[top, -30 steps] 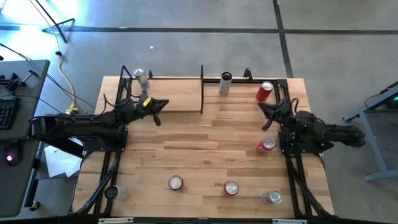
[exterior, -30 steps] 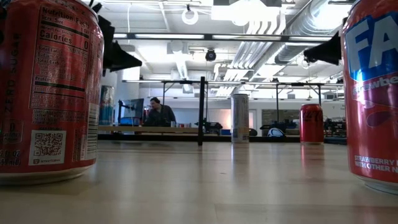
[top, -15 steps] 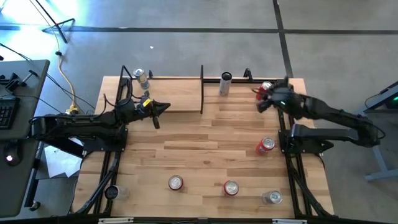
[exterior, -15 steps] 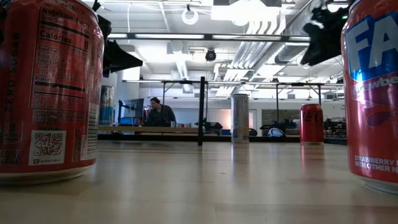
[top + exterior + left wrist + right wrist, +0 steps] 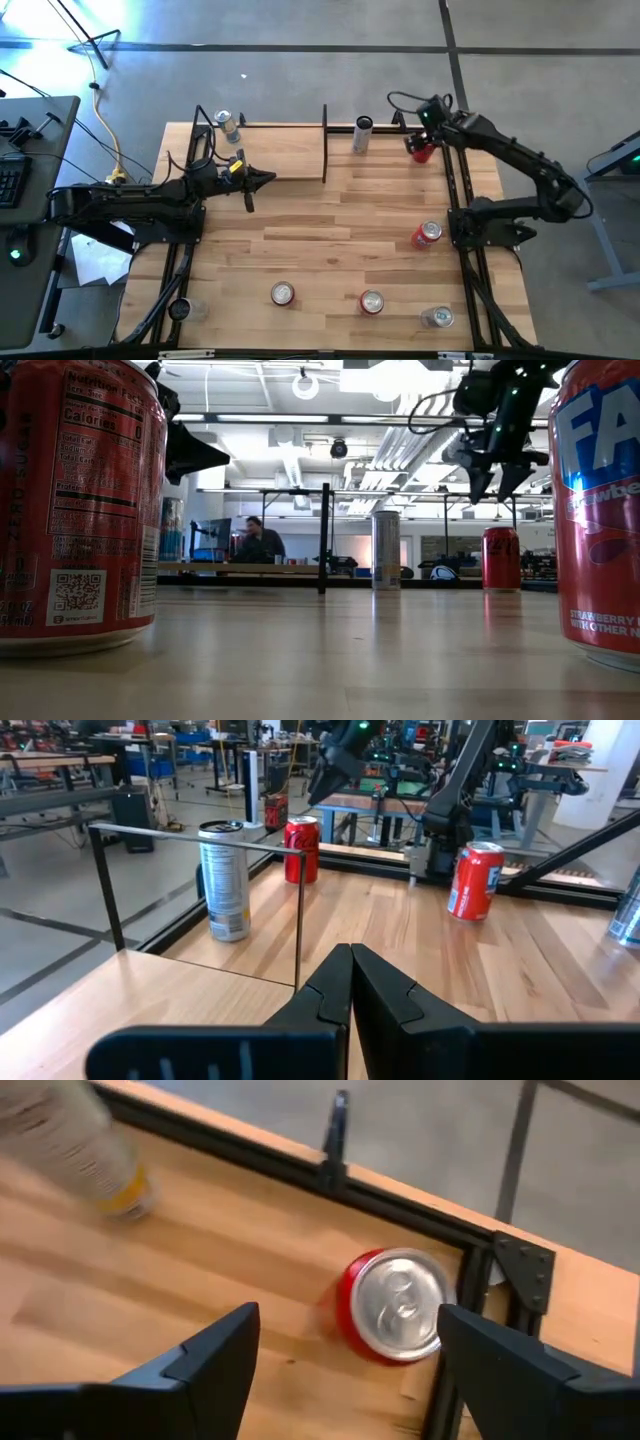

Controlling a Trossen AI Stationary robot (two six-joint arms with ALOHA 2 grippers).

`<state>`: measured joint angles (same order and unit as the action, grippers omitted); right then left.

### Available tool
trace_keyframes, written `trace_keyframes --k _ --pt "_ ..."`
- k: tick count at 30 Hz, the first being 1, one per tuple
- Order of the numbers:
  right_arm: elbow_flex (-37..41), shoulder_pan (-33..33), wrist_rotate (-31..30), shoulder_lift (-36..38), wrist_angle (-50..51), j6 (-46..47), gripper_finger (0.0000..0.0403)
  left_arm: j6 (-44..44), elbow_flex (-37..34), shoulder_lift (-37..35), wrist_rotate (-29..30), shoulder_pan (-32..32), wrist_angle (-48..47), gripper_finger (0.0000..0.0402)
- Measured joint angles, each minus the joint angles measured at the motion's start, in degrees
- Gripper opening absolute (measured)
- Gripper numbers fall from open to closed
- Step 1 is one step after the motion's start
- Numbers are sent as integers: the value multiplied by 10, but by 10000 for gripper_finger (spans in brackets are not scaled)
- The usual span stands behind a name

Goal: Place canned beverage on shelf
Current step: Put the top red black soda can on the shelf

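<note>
**Right gripper open above red can at the table's far right corner**

The table was the largest thing in sight, a planked wooden top with black framing along its edges. At its far edge stood the shelf, a pale board between thin black uprights, reaching from the far left corner toward the middle.

The left arm lay along the table's left side, its left gripper just over the shelf's near edge with the fingers pressed together and holding nothing. The right arm reached from the table's right side to the far right corner. There the right gripper hung above a red can, fingers spread wide and pointing down, clear of the can's top; the right wrist view showed the can's silver lid between the two fingers, untouched.

The red can stood upright on the tabletop, off the shelf, to the right of the shelf's end. A tall silver can stood on the table's far edge just beyond the shelf's right upright. Another silver can stood at the shelf's far left corner.

Five more cans stood nearer the table's front: a red one beside the right arm's base, and a row of four along the near edge.
</note>
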<state>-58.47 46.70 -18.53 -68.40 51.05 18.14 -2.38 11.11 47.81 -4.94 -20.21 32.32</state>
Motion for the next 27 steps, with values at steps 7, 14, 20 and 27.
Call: trace_keyframes --k 7,14,20,27 --pt "-11 56 48 -59 20 11 291 -5 0 0 -1 0 -2 0" --pt "-11 92 45 -89 9 -5 291 -4 0 0 -1 0 -4 0" --pt "-11 103 54 -102 -6 -12 291 -4 0 0 -1 0 -4 0" --pt "-13 103 46 -136 -13 -12 292 15 0 0 0 0 -8 0"
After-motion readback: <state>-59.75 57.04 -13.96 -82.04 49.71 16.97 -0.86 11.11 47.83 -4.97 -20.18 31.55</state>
